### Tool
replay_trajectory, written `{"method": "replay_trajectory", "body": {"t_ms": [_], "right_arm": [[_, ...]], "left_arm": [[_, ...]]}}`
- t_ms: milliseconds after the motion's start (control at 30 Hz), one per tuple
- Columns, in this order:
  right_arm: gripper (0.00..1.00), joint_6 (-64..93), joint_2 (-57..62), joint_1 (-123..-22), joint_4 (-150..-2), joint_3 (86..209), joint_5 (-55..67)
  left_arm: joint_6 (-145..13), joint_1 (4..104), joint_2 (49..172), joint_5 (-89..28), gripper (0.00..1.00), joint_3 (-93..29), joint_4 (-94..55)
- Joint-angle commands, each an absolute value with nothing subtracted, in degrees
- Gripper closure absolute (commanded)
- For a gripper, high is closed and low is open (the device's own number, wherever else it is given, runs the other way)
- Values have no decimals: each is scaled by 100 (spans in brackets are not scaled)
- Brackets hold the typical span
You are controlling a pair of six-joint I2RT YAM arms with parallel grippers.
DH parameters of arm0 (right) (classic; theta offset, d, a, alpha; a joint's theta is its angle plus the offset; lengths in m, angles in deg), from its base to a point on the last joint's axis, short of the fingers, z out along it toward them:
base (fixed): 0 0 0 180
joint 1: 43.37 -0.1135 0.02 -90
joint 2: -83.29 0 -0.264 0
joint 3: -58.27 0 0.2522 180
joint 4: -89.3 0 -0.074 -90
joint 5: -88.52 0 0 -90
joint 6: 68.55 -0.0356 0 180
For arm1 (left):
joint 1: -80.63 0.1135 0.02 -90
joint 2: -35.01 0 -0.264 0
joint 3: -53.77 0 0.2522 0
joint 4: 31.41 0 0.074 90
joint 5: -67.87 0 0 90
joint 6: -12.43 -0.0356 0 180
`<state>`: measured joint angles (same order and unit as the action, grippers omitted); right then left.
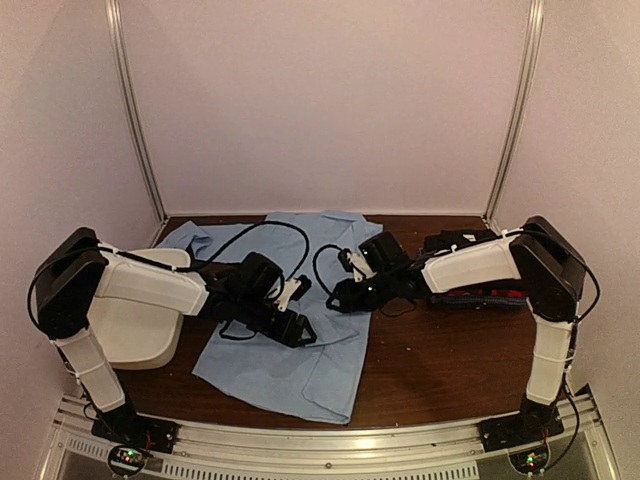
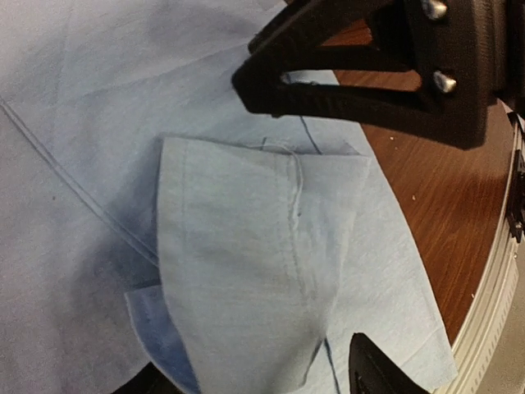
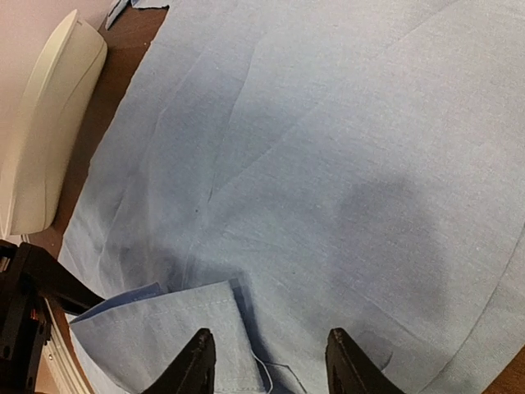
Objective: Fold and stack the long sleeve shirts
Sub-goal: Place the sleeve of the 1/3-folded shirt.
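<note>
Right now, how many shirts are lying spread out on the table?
1: the light blue shirt in the middle of the table. A dark folded pile sits to the right, partly hidden behind the right arm; its count is unclear.

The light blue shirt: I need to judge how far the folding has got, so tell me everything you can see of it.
The light blue shirt is thin woven cloth, creased, lying flat on the brown table, collar toward the far edge, one sleeve spread far left. A stitched flap, seemingly a sleeve end, with a loose thread, lies folded over the body. The left gripper and right gripper stand open-jawed at that flap; contact cannot be told.
</note>
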<state>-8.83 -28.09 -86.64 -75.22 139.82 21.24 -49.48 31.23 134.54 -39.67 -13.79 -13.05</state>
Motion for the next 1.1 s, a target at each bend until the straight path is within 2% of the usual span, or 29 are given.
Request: {"method": "replay_trajectory", "body": {"t_ms": [0, 167, 333, 667, 733, 867, 1067], "right_arm": [[52, -861, -2886, -8699, -7952, 13883, 2375], [52, -916, -3061, -8705, -8094, 13901, 2552], [53, -980, -3254, -8713, -8272, 13888, 2771], [54, -1083, -3255, -8729, -8391, 13860, 2989], [54, -1088, -3191, -8732, -8381, 13834, 3021], [55, -1074, -3058, -8769, -8367, 13773, 3173], [60, -1024, -2824, -8927, -8310, 13599, 3219]], "left_arm": [[-4282, 3293, 13259, -3594, 35, -1158, -1870], [-3982, 3467, 13240, -3702, 42, -1102, -2209], [-3991, 3484, 13342, -3924, 45, -1260, -2341], [-4209, 3484, 13523, -4497, 71, -1436, -2321], [-4253, 3484, 13477, -4367, 71, -1451, -2174], [-4173, 3528, 13360, -3661, 64, -1571, -1496], [-4096, 3673, 13222, -3727, 52, -1528, -1279]]}}
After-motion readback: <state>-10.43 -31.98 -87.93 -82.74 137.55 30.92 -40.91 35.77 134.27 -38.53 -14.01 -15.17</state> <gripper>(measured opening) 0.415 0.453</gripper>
